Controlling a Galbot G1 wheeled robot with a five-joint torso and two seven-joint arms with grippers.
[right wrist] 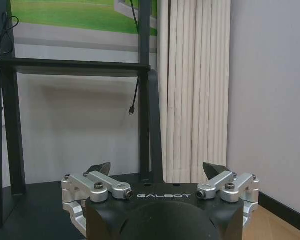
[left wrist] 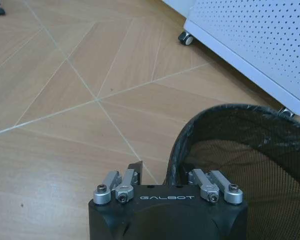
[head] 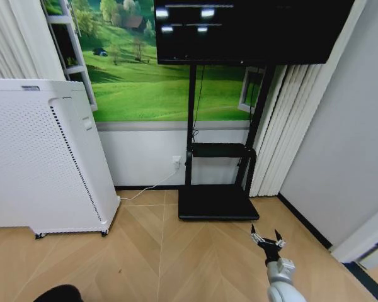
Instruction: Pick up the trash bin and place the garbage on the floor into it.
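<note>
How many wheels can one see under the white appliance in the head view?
2: the left wheel under its near left corner, the right wheel under its near right corner. Rear ones may hide behind the white appliance.

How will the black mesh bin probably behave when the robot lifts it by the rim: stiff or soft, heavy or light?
The trash bin is probably light, because its walls are thin see-through mesh. The rim may flex a little where the left tool straddles it, one finger outside. Held at one edge only, it would likely hang tilted and could swing. The right tool, open, hovers over the floor.
</note>
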